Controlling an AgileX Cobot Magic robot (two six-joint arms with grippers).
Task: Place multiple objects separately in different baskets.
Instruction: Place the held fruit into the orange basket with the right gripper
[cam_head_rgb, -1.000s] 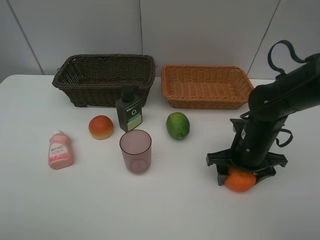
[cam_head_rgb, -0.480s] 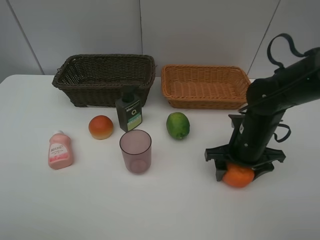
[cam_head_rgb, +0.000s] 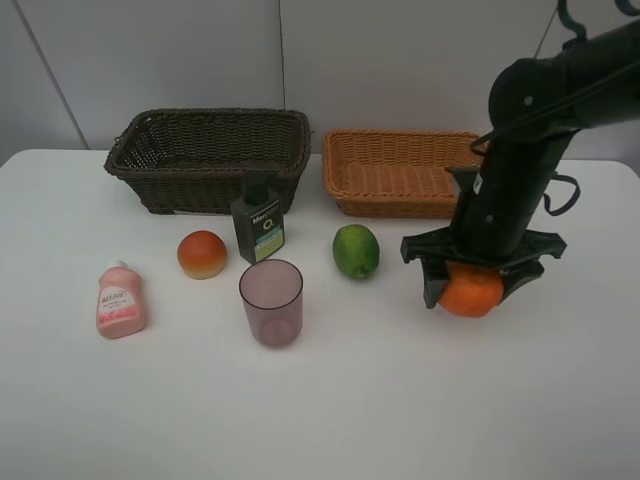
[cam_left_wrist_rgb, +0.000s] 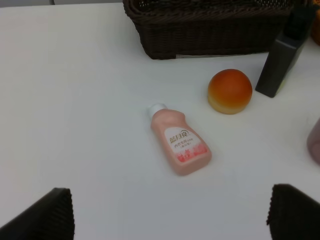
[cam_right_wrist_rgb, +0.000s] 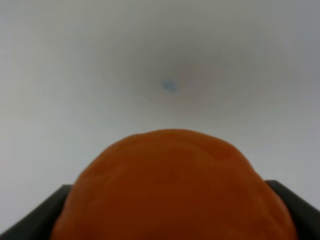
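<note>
While it hangs above tabletop, mandarin: gripped by R fingers, in front of tan basket
L fingers: wide open, high above tabletop
Peach, cup, green bottle: on tabletop in front of dark basket
Lime: on tabletop btw cup & mandarin
</note>
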